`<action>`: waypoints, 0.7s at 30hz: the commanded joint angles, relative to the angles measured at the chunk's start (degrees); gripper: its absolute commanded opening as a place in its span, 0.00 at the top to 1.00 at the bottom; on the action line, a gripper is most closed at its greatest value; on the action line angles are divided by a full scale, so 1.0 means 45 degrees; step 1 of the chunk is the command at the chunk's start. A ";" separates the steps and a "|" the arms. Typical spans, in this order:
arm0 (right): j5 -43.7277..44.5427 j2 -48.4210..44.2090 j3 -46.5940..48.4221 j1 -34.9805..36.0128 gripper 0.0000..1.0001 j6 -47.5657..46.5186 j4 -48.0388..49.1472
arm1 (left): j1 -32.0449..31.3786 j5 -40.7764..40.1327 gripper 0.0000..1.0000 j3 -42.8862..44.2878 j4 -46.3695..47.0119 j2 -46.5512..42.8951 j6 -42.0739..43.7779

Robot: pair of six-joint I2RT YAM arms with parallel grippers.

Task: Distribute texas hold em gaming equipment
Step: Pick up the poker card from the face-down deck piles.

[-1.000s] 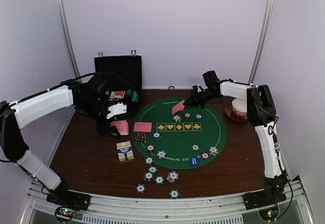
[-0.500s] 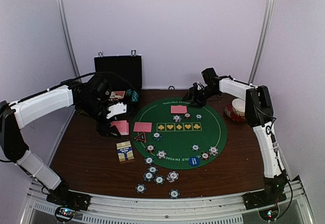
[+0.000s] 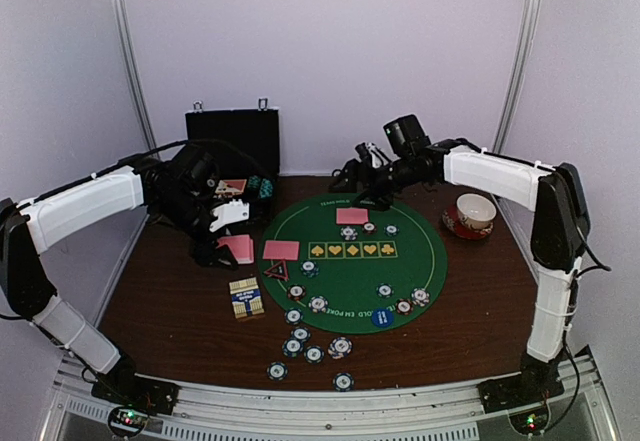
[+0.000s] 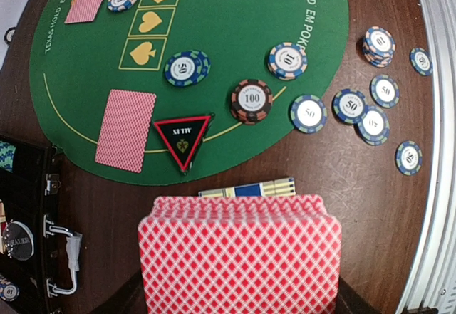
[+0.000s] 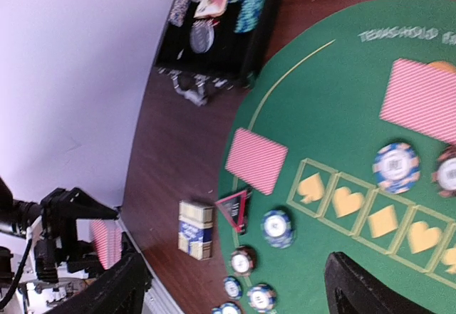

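Observation:
My left gripper [image 3: 232,245] is shut on a stack of red-backed playing cards [image 4: 239,253], held over the wood left of the green mat [image 3: 420,251]. One card [image 3: 281,250] lies at the mat's left edge beside the red-edged triangle [image 3: 277,270]. Another card [image 3: 352,215] lies at the far side. My right gripper [image 3: 352,179] hangs open and empty above that far edge; its dark fingers [image 5: 121,289] frame the mat. Striped poker chips [image 3: 318,304] are scattered on the mat and the near wood [image 3: 300,346]. A blue disc [image 3: 382,316] sits at the mat's near rim.
The black case [image 3: 233,141] stands open at the back left with chips inside [image 5: 249,1]. A blue-and-cream card box [image 3: 246,298] lies on the wood left of the mat. A red-and-white bowl [image 3: 476,211] sits at the right.
The right gripper let go of its card, which now lies flat on the far side of the mat. It opened and drew up and to the left. The left arm stayed put.

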 commanded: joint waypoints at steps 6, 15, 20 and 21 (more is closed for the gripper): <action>-0.1130 -0.0839 -0.3547 0.3460 0.11 0.3968 0.6119 | 0.0016 0.0146 0.71 0.0629 0.0177 0.0080 -0.0343; -0.1449 0.0255 -0.3428 0.4852 0.12 0.5495 0.8399 | 0.0016 0.0247 0.72 0.0738 0.0153 0.0130 -0.0443; -0.1709 0.0715 -0.3101 0.4968 0.13 0.5774 0.8761 | 0.0016 0.0232 0.72 0.0745 0.0146 0.0141 -0.0443; -0.1758 0.0758 -0.3018 0.4968 0.13 0.5793 0.8786 | 0.0016 0.0234 0.72 0.0738 0.0142 0.0140 -0.0452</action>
